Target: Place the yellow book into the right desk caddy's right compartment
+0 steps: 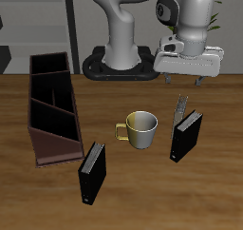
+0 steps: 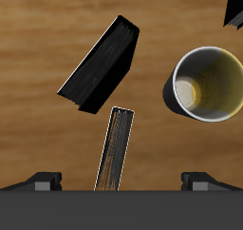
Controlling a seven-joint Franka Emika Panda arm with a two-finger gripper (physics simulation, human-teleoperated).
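Observation:
The yellow book [image 1: 180,108] stands upright on its edge on the table, thin, just behind a black book [image 1: 186,136]. In the wrist view the yellow book [image 2: 116,148] shows as a narrow strip seen from above, between the two fingers. My gripper [image 1: 185,81] is open and empty, hovering above the book without touching it; it also shows in the wrist view [image 2: 121,181]. The right desk caddy [image 1: 59,148], long and dark maroon with partitions, lies far across the table from the gripper.
A pale yellow mug [image 1: 140,129] stands mid-table; it also shows in the wrist view [image 2: 209,85]. A second black book [image 1: 92,173] stands near the caddy's front end. The near black book [image 2: 100,65] leans beside the yellow book.

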